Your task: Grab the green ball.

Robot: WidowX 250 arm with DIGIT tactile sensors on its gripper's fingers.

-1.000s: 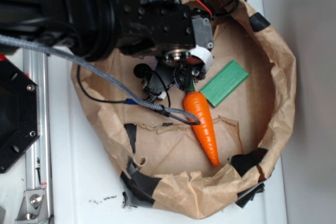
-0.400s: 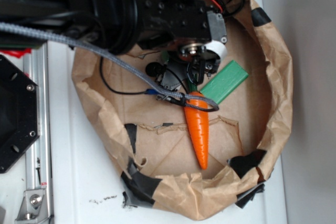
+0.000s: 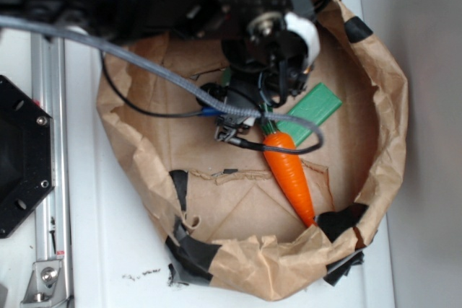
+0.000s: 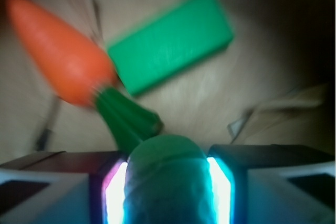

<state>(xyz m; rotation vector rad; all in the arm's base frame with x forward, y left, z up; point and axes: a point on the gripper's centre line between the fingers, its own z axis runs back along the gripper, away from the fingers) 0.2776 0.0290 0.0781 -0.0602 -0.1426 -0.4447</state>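
Green ball (image 4: 167,174) sits at 6 o'clock of wrist view, w/ the gripper (image 4: 167,192) closed onto it, one pad at each side, so jaws are only ball-wide apart. In exterior view the arm hides it. It looks light and stiff, prob. smooth, so it could slip out; hold across the widest middle is best. Carrot (image 4: 60,59) top touches it at 11 o'clock, green block (image 4: 170,40) further, inside the paper bag (image 3: 382,70).
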